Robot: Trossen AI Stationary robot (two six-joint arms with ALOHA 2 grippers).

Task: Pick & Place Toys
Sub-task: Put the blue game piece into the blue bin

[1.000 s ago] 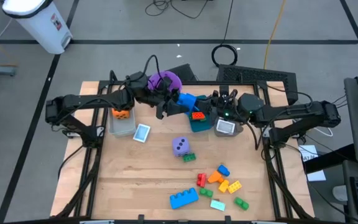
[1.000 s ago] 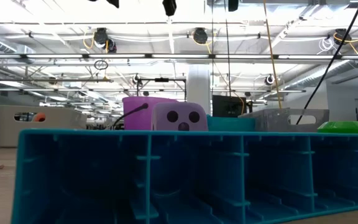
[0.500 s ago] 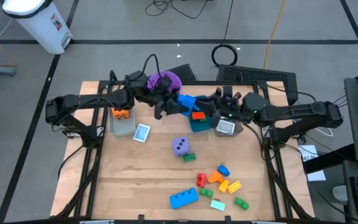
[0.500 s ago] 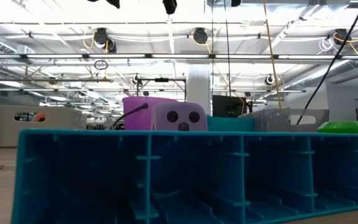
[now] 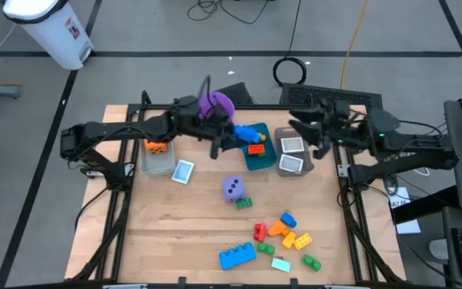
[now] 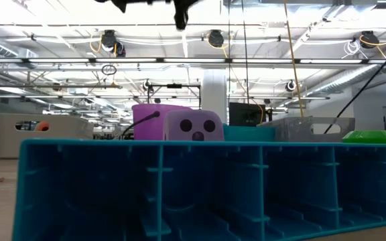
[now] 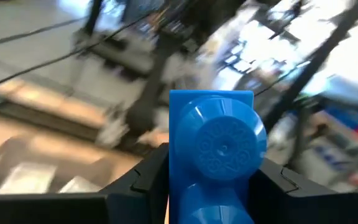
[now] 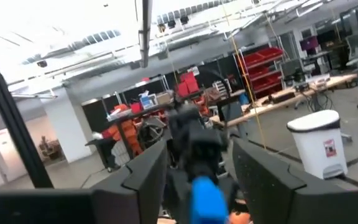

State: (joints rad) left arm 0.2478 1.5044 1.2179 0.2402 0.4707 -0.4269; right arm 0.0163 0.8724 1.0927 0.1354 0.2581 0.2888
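Note:
My left gripper [image 5: 233, 136] reaches in level from the table's left and is shut on a blue brick [image 7: 213, 149]. The brick hangs over the teal bin [image 5: 257, 160], which holds an orange-red brick [image 5: 255, 148]. My right gripper [image 5: 299, 135] stands open to the right of the grey bins [image 5: 293, 154], with nothing between its fingers. In the right wrist view the blue brick [image 8: 205, 199] shows farther off. Loose toys lie on the table: a purple die [image 5: 233, 188], a green brick [image 5: 243, 203], a cluster of small bricks [image 5: 285, 233], a large blue brick [image 5: 237, 255] and a card [image 5: 183, 171]. My left gripper pinches the blue brick's two opposite sides [image 7: 178, 168] between its two fingers. The fingers come in level from the table's left. The brick is lifted clear above the teal bin, and one round stud [image 7: 224, 144] faces back toward the wrist.
A clear bin [image 5: 157, 160] at the left holds an orange die [image 5: 155, 146]. The purple bucket [image 5: 215, 104] stands at the far edge behind my left gripper. A teal brick [image 5: 281, 263] lies near the front. Bare wood shows in the near left part of the table [image 5: 175, 233].
My right gripper has drawn back from the blue brick toward the table's right edge and risen a little. The blue brick has stayed in my left gripper above the teal bin.

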